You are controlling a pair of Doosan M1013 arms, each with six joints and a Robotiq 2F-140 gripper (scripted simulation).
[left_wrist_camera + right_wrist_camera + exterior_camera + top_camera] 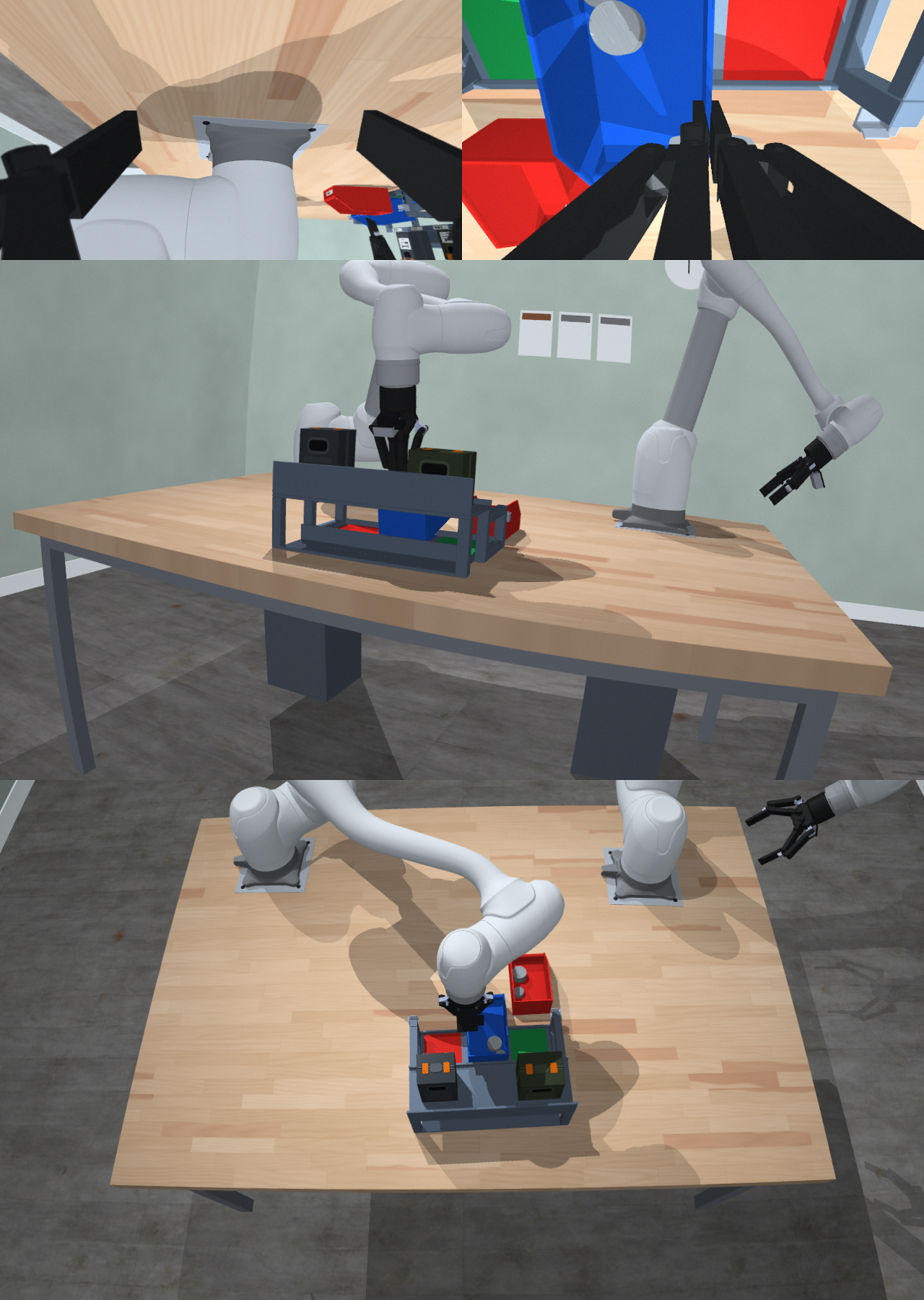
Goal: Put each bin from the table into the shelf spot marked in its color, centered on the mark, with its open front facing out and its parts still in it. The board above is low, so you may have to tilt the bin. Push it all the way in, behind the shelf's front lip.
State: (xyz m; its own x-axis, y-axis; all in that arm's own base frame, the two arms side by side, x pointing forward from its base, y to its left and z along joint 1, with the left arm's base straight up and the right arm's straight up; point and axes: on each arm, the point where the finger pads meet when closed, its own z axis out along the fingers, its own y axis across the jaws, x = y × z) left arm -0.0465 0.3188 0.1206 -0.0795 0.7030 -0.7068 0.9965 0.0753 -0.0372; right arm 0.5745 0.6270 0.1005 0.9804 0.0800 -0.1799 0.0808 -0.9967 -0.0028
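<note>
The right tool point(469, 1025) point(397, 466) point(368, 217) point(704, 118) pinches the blue bin's point(487, 1035) point(403, 523) point(382, 219) point(671, 65) wall; seen from the top, the left tool point(754, 841) point(769, 497) point(248, 131), spread, is at two o'clock.

We find three white sheets point(574, 336), each with a colored band on top, on the pale green wall point(743, 376). Part of a round clock point(679, 274) shows higher up, right of them.
</note>
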